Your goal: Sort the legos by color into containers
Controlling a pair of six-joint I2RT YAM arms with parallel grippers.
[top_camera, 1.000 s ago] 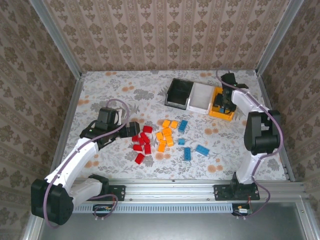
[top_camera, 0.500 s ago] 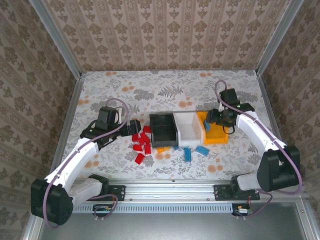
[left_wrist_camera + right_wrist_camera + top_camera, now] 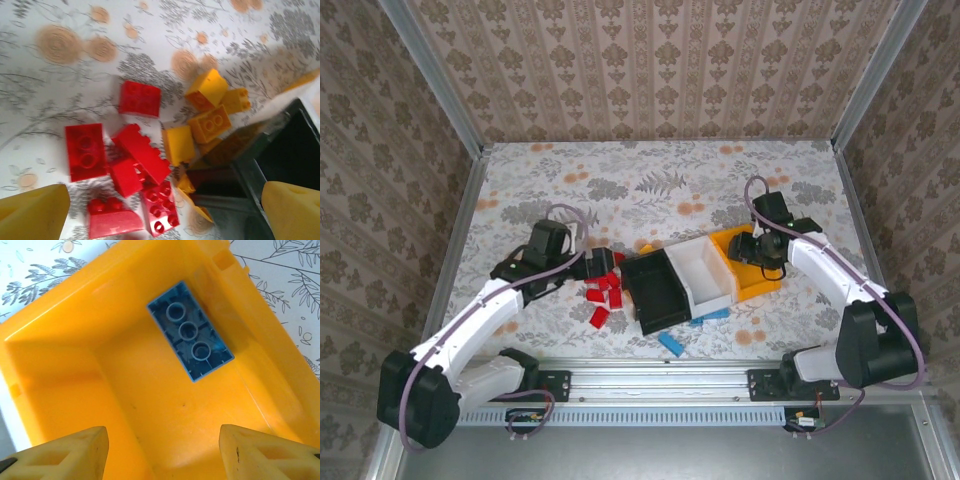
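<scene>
Blue lego (image 3: 190, 332) lies underside-up in the orange tray (image 3: 60, 355).

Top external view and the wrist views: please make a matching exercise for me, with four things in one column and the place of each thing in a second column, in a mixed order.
Things
1. black plastic tray
2. white plastic tray
3. blue plastic brick, hollow underside up
4. cluster of red plastic bricks

Places
A. inside the yellow-orange plastic tray
B. middle of the row of three trays
C. on the table, left of the trays
D. left end of the row of trays

Pairs: 1-D, 2-B, 3-A, 4-C
</scene>
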